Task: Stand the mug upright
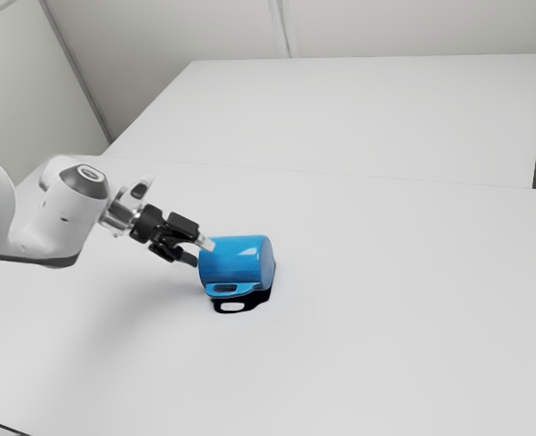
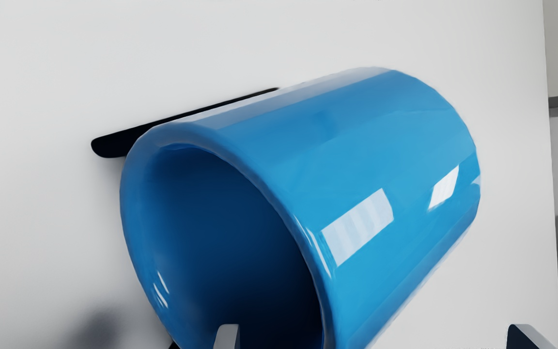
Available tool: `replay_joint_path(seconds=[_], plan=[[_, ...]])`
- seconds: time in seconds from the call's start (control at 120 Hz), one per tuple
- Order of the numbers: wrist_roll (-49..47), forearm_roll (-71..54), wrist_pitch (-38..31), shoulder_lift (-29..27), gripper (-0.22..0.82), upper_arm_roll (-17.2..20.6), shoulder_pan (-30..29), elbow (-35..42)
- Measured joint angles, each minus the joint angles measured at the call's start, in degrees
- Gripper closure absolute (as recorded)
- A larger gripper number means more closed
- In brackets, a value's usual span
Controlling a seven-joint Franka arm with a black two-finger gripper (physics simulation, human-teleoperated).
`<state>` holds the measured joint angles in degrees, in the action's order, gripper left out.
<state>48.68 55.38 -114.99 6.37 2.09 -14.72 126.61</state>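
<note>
In the exterior view my gripper (image 1: 203, 253) is beside the mouth of the blue mug (image 1: 235, 261), which lies on its side with its handle toward the camera. The mug's base faces the exterior view's right. In the wrist view the mug (image 2: 371, 145) turns its open mouth toward my hand. The gripper (image 2: 373, 337) has its fingers wide apart there: one fingertip overlaps the mug's opening, the other stands outside the mug's wall. Whether either finger touches the mug cannot be told.
The mug lies on a white table (image 1: 386, 300). A second white surface (image 1: 359, 109) extends behind it, with pale walls beyond. The mug's dark shadow falls beside its handle.
</note>
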Motion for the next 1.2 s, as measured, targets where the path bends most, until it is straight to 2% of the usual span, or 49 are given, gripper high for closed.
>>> replay_joint_path(seconds=[0.35,0.442,0.667,0.775,0.883,1.033,1.2], plan=[[9.22,8.54,4.62,2.68,0.02,0.12,-0.09,0.29],[10.88,10.00,5.66,2.57,0.09,0.79,-0.06,0.23],[14.16,11.40,7.09,2.40,0.50,1.41,-0.08,0.00],[15.55,11.53,7.29,2.31,0.63,1.42,0.14,-0.34],[16.70,11.32,7.14,2.05,0.71,1.81,0.38,-0.61],[17.91,9.40,6.48,-0.30,0.74,2.55,0.51,-1.20],[17.24,-2.34,4.37,-3.36,0.77,4.61,0.38,-4.00]])
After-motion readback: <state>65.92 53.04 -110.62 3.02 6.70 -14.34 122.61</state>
